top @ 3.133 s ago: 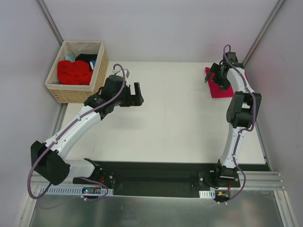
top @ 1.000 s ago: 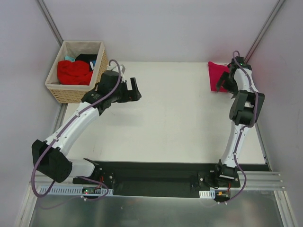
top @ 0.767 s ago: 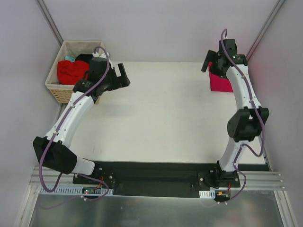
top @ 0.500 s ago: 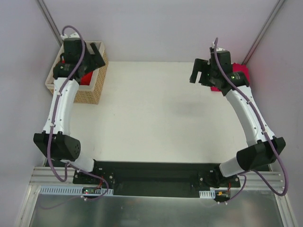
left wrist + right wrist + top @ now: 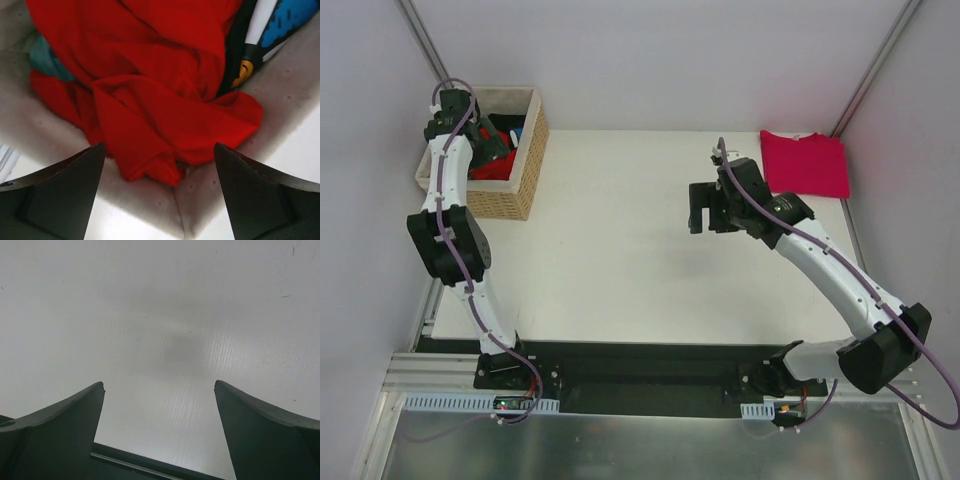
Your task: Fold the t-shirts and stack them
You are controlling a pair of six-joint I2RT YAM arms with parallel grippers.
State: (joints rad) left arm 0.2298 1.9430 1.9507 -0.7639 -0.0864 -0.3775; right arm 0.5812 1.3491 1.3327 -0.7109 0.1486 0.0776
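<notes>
- Item 1: red t-shirt, crumpled in wicker basket, far-left corner. Left gripper spread just above.
- Item 2: pink t-shirt, folded flat, far-right corner.
- Right gripper spread, empty, mid-table.
- Risk: your pinch snags the neighbouring black-blue garment, dragging both out.

Wicker basket at table far-left corner; teal cloth, black printed garment inside.
</notes>
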